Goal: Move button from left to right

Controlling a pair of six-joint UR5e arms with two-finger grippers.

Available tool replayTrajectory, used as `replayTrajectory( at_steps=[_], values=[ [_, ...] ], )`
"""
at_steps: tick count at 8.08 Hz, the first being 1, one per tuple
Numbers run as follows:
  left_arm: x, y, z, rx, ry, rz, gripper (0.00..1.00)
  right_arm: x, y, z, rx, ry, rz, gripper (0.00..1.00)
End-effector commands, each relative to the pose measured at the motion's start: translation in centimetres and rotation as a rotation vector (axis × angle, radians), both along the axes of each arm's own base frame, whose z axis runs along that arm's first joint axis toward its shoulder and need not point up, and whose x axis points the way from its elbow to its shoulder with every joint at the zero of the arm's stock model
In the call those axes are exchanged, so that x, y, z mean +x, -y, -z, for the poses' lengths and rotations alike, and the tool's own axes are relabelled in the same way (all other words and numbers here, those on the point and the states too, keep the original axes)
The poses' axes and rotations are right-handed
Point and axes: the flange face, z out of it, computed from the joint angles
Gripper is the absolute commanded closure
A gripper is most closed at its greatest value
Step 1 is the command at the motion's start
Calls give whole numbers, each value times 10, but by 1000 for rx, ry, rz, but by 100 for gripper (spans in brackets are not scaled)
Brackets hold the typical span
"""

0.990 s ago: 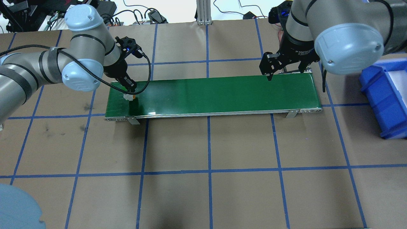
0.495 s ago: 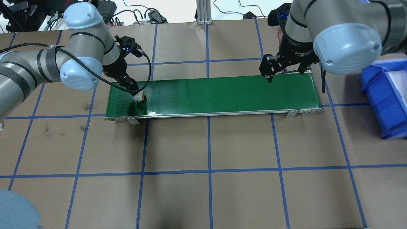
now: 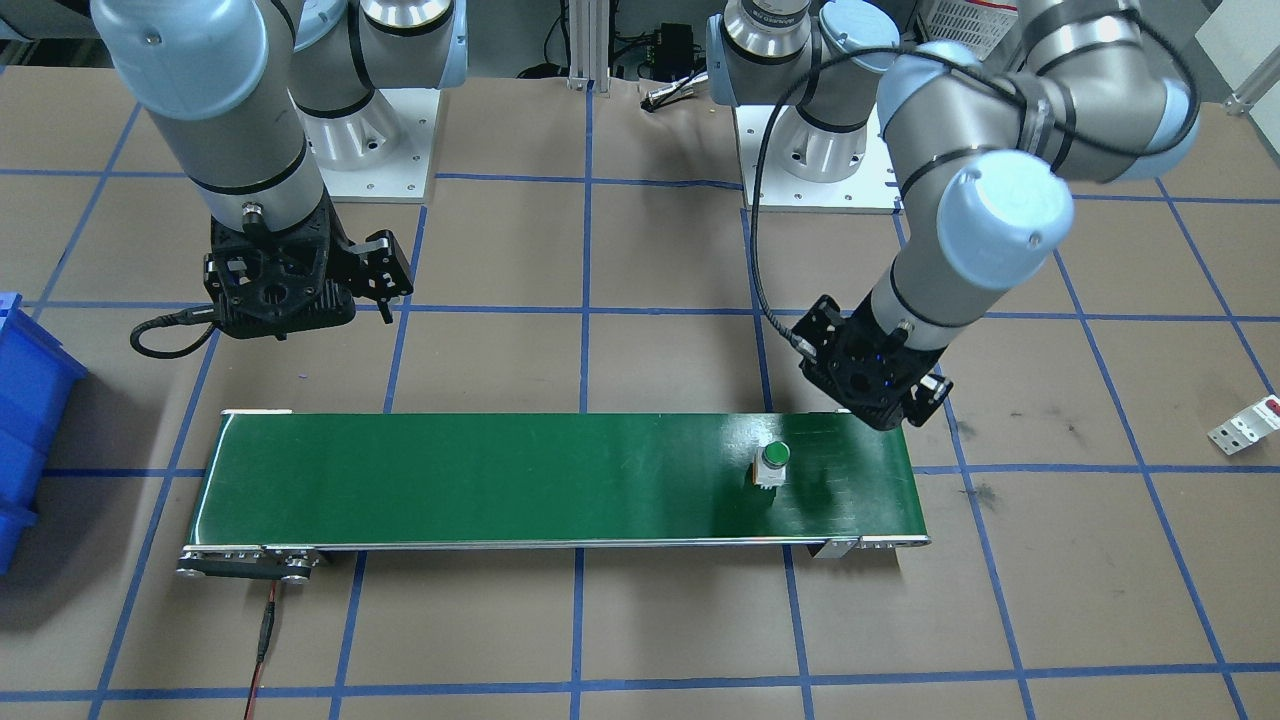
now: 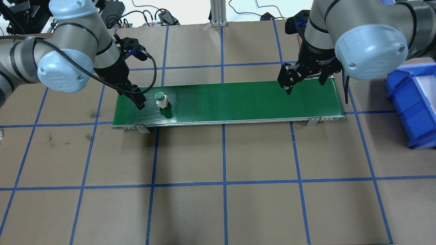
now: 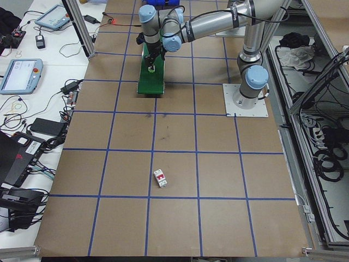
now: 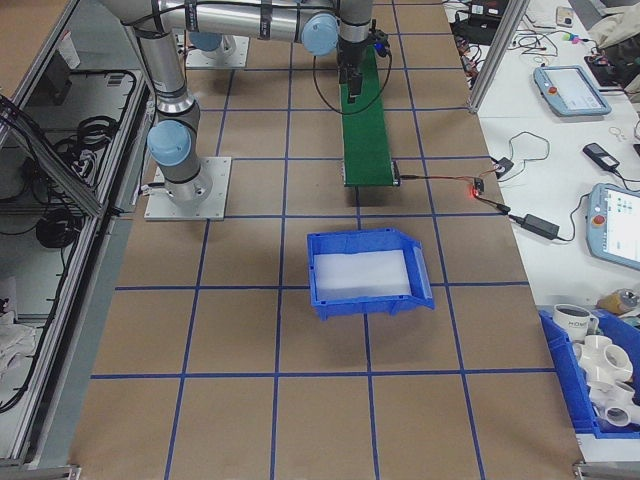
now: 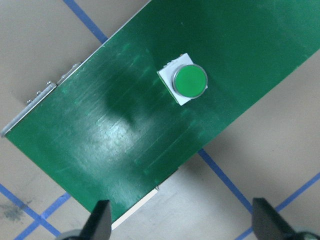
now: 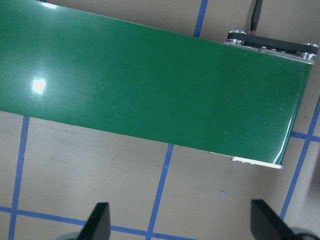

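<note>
Front-facing view: the button point(image 3: 771, 465) stands upright on the green belt point(image 3: 500, 480), green cap up, near the belt's right end in this view, which is the robot's left. The left hand point(image 3: 872, 385) hangs over the belt's far edge, just beyond the button and apart from it. The right hand point(image 3: 290, 285) hangs over bare worktop point(image 3: 640, 630) behind the belt's other end. A white block point(image 3: 1245, 425) with a red mark lies on the worktop well to the right. A blue bin point(image 3: 25, 420) shows at the left edge.

Overhead view: the button point(image 4: 160, 99) sits on the belt point(image 4: 238, 102) near its left end. The left hand point(image 4: 136, 97) is just left of it, not touching, its fingers spread and holding nothing. The right hand point(image 4: 303, 78) is over the belt's far edge toward the right end, fingers parted and empty. The bin point(image 4: 414, 105) sits right of the belt.

Left side view: the block point(image 5: 160, 178) lies alone on the near worktop; the belt point(image 5: 151, 82) is far off.

Right side view: the bin point(image 6: 368, 272) sits near the belt's point(image 6: 368, 130) near end.

Left wrist view: the button point(image 7: 186, 82) is below on the belt point(image 7: 125, 125), 2 finger tips point(image 7: 100, 220) wide apart at the bottom edge.

Right wrist view: only bare belt point(image 8: 150, 85) and worktop lie under the 2 spread finger tips point(image 8: 97, 220).
</note>
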Motion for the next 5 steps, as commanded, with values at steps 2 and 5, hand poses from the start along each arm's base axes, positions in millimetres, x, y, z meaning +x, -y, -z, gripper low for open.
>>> replayTrajectory(
  at_steps=[2,5],
  values=[
    [-5,-15,-74,-71,10,-547,0,12,2,2,0,119,-3,0],
    [-4,-31,-184,-48,43,-698,0,11,33,25,-74,96,-169,0]
  ],
)
